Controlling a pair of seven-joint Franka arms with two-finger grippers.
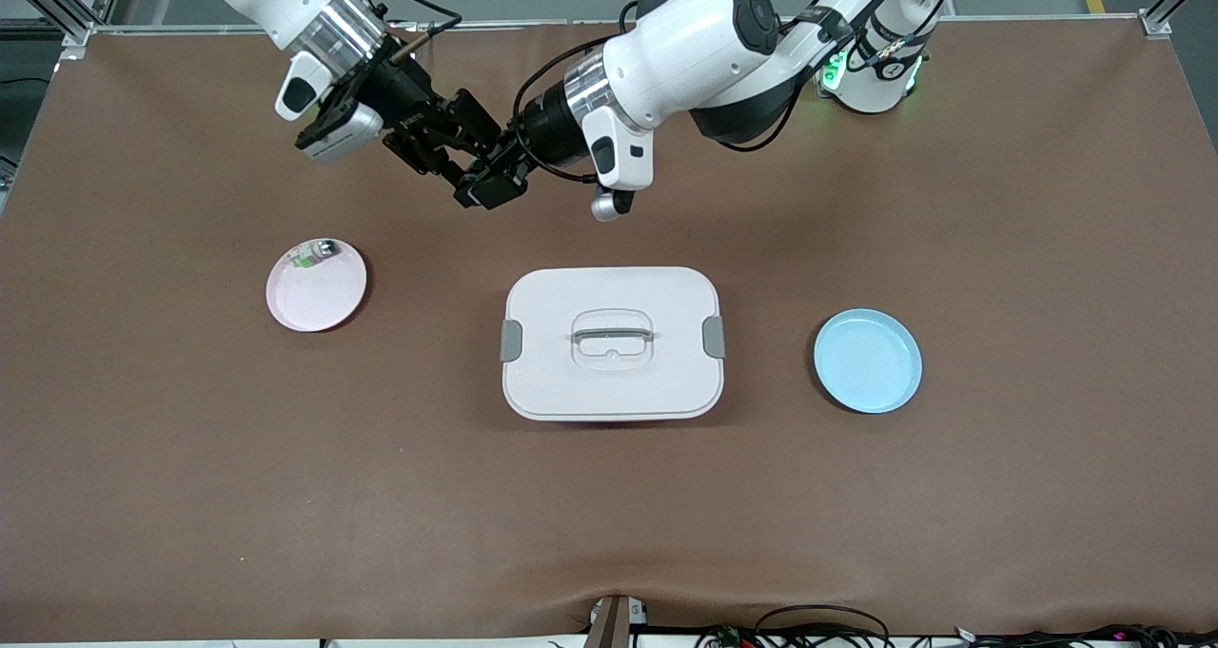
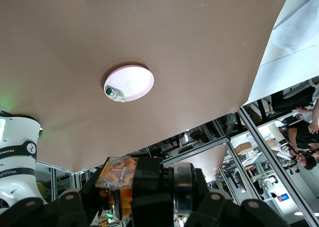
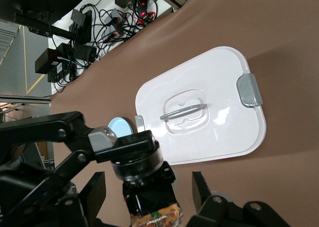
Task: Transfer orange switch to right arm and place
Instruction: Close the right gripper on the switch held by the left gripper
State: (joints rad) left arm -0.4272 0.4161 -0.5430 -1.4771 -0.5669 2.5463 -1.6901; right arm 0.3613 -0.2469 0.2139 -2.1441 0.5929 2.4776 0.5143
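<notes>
The orange switch [image 2: 117, 176], a black cylinder with an orange band and a clear orange cap, is clamped in my left gripper [image 2: 152, 193], which is shut on it. My left gripper [image 1: 490, 184] and my right gripper [image 1: 469, 153] meet in the air over bare table between the robots' bases and the white box. In the right wrist view the switch [image 3: 155, 218] sits between the spread fingers of my right gripper [image 3: 148, 187], which is open with a gap on both sides. In the front view the switch is hidden among the black fingers.
A white lidded box [image 1: 613, 382] with a handle stands mid-table. A pink plate [image 1: 319, 296] holding a small clear-and-green part [image 1: 314, 251] lies toward the right arm's end. A light blue plate [image 1: 867, 360] lies toward the left arm's end.
</notes>
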